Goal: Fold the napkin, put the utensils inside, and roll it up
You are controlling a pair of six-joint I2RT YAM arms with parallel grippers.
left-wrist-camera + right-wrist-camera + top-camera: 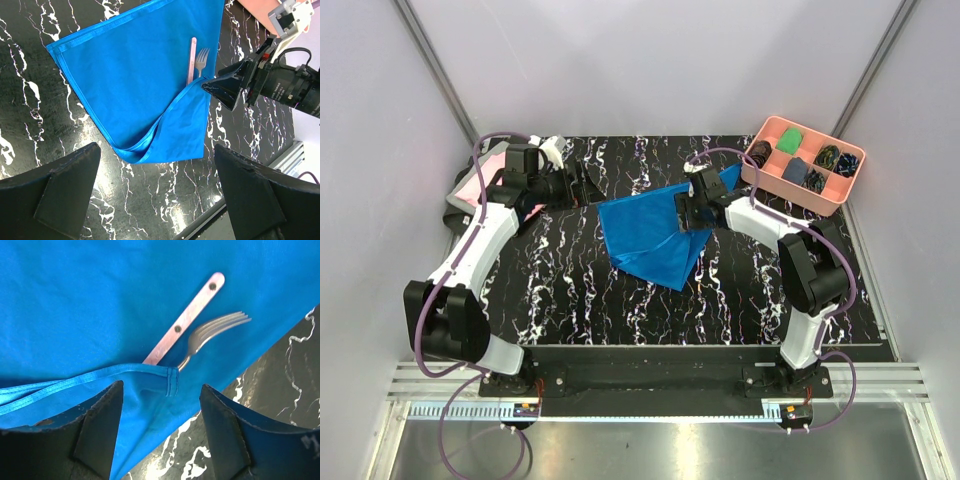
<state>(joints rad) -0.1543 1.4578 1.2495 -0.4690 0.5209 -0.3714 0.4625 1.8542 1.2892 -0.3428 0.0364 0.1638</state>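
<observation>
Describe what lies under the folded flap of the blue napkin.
A fork and a flat pink handle poke out past the napkin flap, and only their upper ends show. Their lower parts are hidden under it.

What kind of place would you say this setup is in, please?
Probably a robotics lab test cell, not a dining room: plain white enclosure walls, a left arm and right arm bolted by a metal rail, and a pink compartment tray of cloth bundles.
</observation>
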